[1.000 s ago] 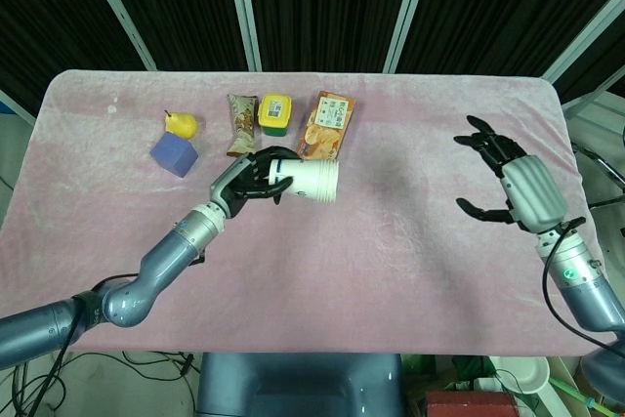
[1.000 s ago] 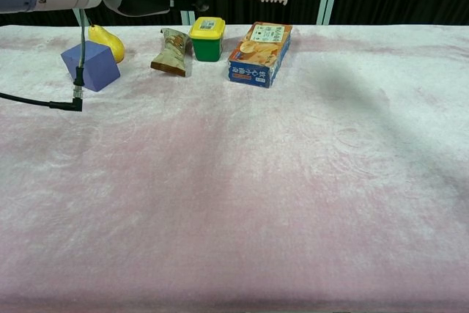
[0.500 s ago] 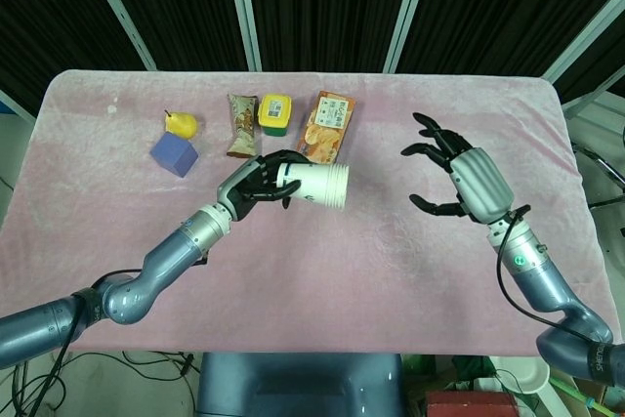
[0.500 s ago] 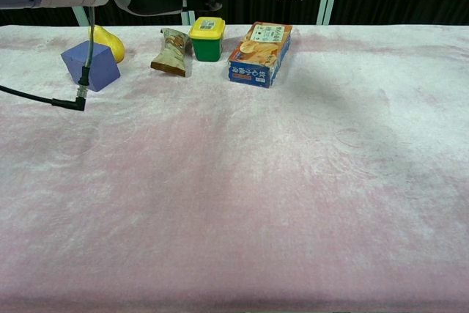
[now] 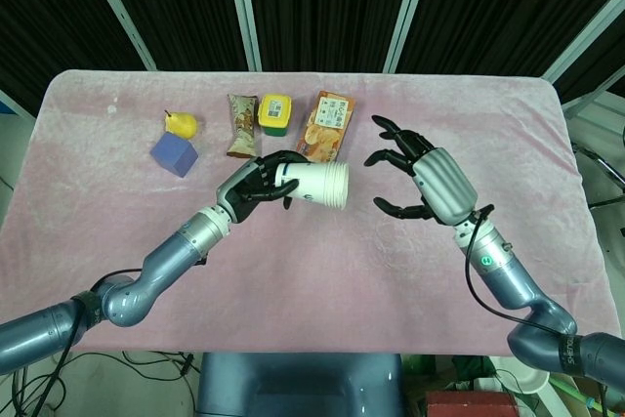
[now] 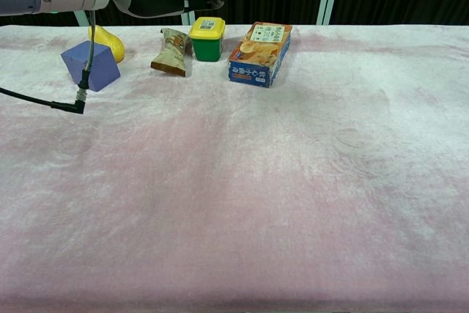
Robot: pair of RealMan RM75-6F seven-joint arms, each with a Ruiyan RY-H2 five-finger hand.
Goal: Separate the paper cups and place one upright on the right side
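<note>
I see the paper cups (image 5: 317, 185) as a white nested stack with blue print, lying sideways in the air above the desk (image 5: 322, 271), stacked rims pointing right. My left hand (image 5: 256, 183) holds the base end, fingers (image 5: 278, 160) wrapped around it. My right hand (image 5: 420, 178) hovers just beside the rims, fingers spread wide (holding nothing). The blue lettering is too cropped to read.

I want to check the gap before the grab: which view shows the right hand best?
The head view: the right hand shows whole, fingers spread, just right of the paper cups that the left hand holds, not touching them. The chest view shows none of it, only the cups' lower part.
</note>
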